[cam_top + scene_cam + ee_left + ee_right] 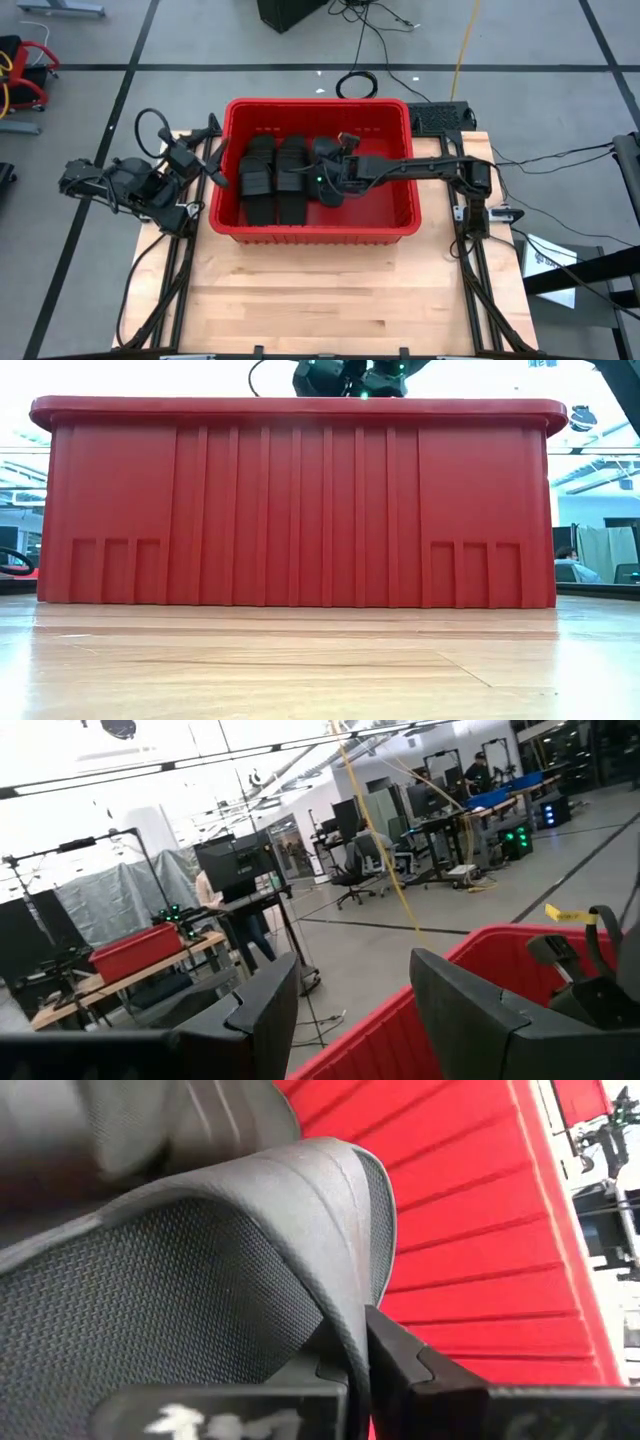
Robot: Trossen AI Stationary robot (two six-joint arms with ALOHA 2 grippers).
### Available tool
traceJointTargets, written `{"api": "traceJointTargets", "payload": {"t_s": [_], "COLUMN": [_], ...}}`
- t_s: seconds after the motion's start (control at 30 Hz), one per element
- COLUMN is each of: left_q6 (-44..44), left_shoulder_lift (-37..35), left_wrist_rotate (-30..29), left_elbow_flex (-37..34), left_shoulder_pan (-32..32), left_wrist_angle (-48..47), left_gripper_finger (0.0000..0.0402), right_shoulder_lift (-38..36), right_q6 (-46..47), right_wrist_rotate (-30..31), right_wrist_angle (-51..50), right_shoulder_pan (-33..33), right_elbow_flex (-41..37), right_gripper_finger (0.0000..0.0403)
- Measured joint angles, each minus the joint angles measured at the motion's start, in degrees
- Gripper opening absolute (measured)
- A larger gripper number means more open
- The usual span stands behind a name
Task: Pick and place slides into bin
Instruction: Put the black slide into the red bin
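Right end effector (325, 190): over bin (405, 230) centre, pinching a slide (200, 1280) by its strap, long axis 12-to-6. Left end effector (218, 172): spread, at the 9 o'clock rim.

We look past the right gripper (358, 1342) and find its two dark fingers (420, 1365) pinched tight on the thin ribbed strap (320, 1200) of a black slide (150, 1290). The strap arches up from between them, and the slide's textured footbed fills most of what we see. Behind it stands the ribbed red inner wall of the bin (480, 1230).
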Motion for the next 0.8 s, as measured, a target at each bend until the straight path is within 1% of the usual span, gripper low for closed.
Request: {"api": "traceJointTargets", "payload": {"t_s": [0.13,0.43,0.6,0.8], "left_q6": [-1.8,-3.5,-4.3,-4.5], "left_shoulder_lift": [0.0,0.5,0.6,1.3], "left_wrist_rotate": [1.6,4.4,4.5,5.3], "left_elbow_flex": [0.0,0.0,0.0,0.0], "left_shoulder_pan": [0.0,0.0,0.0,0.0], "left_wrist_angle": [-1.5,-2.1,-2.9,-2.8], "left_gripper_finger": [0.0200,0.0200,0.0200,0.0200], "right_shoulder_lift": [0.0,0.6,1.0,4.0], "right_q6": [2.8,3.7,5.8,3.1], "right_wrist_rotate": [-0.2,1.2,1.2,-0.4], "right_wrist_angle": [1.5,9.1,10.9,15.6], "right_shoulder_pan": [1.2,2.4,2.5,2.5], "right_elbow_flex": [-1.6,-8.1,-8.5,-8.4], "right_gripper_finger": [0.0004,0.0004,0.0004,0.0004]}}
